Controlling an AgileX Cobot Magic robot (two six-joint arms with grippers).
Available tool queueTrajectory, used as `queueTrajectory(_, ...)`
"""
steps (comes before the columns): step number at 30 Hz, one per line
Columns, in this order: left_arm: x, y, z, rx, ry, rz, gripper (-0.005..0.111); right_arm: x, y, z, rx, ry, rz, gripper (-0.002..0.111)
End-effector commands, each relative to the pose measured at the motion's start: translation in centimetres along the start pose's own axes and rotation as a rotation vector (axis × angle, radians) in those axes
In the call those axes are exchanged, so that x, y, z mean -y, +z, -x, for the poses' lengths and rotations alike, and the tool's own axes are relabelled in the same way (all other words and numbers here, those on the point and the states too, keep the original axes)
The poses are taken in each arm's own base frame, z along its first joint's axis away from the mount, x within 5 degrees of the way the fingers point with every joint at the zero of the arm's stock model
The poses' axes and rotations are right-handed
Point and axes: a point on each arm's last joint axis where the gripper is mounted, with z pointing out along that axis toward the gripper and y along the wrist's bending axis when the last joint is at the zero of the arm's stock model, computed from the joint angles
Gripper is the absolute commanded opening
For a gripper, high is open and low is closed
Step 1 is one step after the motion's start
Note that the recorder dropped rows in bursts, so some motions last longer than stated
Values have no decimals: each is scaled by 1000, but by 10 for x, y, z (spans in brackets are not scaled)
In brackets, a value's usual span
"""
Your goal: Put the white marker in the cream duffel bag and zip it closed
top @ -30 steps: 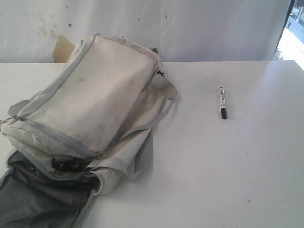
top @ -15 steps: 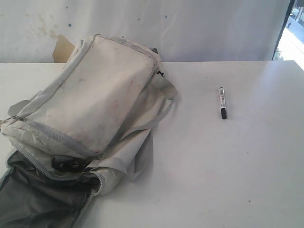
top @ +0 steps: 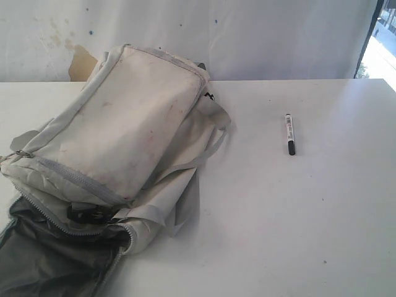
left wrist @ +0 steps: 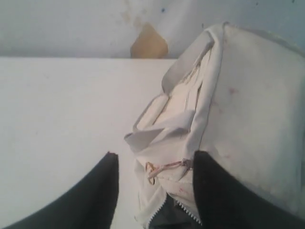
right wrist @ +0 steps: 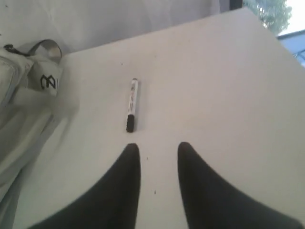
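Note:
The cream duffel bag (top: 124, 130) lies on the left of the white table, its front compartment unzipped and showing dark grey lining (top: 49, 260). The white marker (top: 289, 133) lies flat on the table to the right of the bag, apart from it. Neither arm shows in the exterior view. In the left wrist view my left gripper (left wrist: 155, 160) stands open above the bag's corner (left wrist: 238, 109), with the zipper pull ring (left wrist: 150, 171) between its fingers, untouched. In the right wrist view my right gripper (right wrist: 158, 148) is open and empty, well short of the marker (right wrist: 132, 105).
A white backdrop with a torn brown patch (top: 80, 62) hangs behind the table. A grey strap (top: 213, 145) trails from the bag toward the marker. Bare table (top: 297, 216) stretches to the right and front.
Nothing has moved in the exterior view; bag and marker lie as before.

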Motion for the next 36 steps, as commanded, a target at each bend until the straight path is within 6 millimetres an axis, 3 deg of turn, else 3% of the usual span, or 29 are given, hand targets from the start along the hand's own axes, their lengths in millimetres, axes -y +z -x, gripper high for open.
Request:
queueTrajectory(1, 0, 27, 1, -105, -38, -8, 63, -20, 17, 7, -157, -57, 110, 39)
queueTrajectory(9, 3, 59, 28, -299, -60, -36, 65, -66, 48, 6, -403, -109, 374, 41)
queueTrajectory(15, 7, 87, 45, -404, -87, -77, 65, -101, 64, 8, -465, -192, 495, 41)
queueTrajectory(19, 9, 109, 46, -483, -120, -102, 66, -127, 69, 6, -493, -245, 559, 41)
queueTrajectory(24, 12, 136, 45, -553, -145, -141, 82, -156, 68, 2, -501, -297, 644, 41)
queueTrajectory(29, 13, 158, 37, -639, -171, -144, 82, -178, 66, -6, -490, -339, 724, 41)
queueTrajectory(36, 5, 154, 34, -817, -27, -106, 82, -184, 67, -11, -499, -341, 731, 41)
